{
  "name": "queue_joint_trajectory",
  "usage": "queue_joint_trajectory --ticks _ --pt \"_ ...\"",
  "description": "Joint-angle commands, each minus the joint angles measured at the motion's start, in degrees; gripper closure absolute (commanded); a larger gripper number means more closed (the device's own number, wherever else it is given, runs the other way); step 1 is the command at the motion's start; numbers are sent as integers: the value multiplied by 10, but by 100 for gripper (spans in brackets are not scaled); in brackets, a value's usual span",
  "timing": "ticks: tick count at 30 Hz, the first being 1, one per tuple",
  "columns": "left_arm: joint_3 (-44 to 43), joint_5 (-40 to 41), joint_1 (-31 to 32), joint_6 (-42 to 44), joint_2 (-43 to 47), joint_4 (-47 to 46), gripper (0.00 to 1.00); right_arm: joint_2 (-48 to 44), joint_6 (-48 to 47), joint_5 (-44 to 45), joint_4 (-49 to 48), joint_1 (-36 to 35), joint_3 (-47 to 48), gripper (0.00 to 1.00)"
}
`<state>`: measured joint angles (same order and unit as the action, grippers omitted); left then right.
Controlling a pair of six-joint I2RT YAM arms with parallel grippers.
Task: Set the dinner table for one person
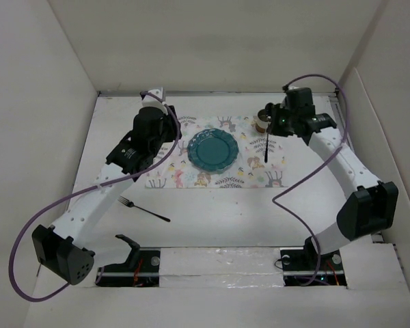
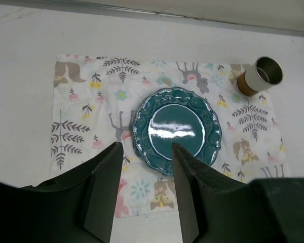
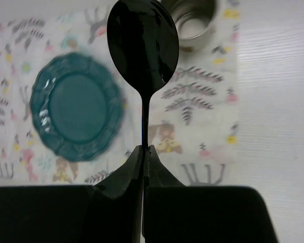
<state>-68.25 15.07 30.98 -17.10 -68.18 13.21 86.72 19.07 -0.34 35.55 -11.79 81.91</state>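
The dinner table (image 1: 260, 212) is a plain white tabletop. On it lies a printed placemat (image 1: 191, 174) with a teal plate (image 1: 212, 150) in its middle and a metal cup (image 1: 262, 121) at its far right corner. My right gripper (image 1: 270, 130) is shut on the handle of a black spoon (image 1: 266, 149), held above the placemat's right part; in the right wrist view the gripper (image 3: 145, 149) holds the spoon (image 3: 143, 45) bowl outward, between the plate (image 3: 76, 114) and the cup (image 3: 192, 20). My left gripper (image 1: 167, 140) is open and empty above the placemat, left of the plate (image 2: 176, 129); it also shows in the left wrist view (image 2: 145, 147).
A black fork (image 1: 145, 209) lies on the bare tabletop in front of the placemat's left end. White walls enclose the table on the left, back and right. The arm bases stand at the near edge.
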Motion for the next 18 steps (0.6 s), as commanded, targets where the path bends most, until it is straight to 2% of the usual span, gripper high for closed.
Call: queue_joint_trajectory --ticks 1,2,5,13,18 --pt "-2 -1 -41 -59 15 -1 59 36 -8 -42 -7 -38 -26 100" --pt "6 -36 -54 -66 15 -3 59 46 -7 -49 -15 -58 -26 100" --pt "14 -72 -89 -87 8 14 59 95 -2 -31 -34 -79 -15 100" --pt "62 -62 -95 -131 37 55 59 239 13 -21 -51 -79 52 100" --pt "73 -65 -95 -147 55 63 58 279 27 -6 -50 -84 62 100"
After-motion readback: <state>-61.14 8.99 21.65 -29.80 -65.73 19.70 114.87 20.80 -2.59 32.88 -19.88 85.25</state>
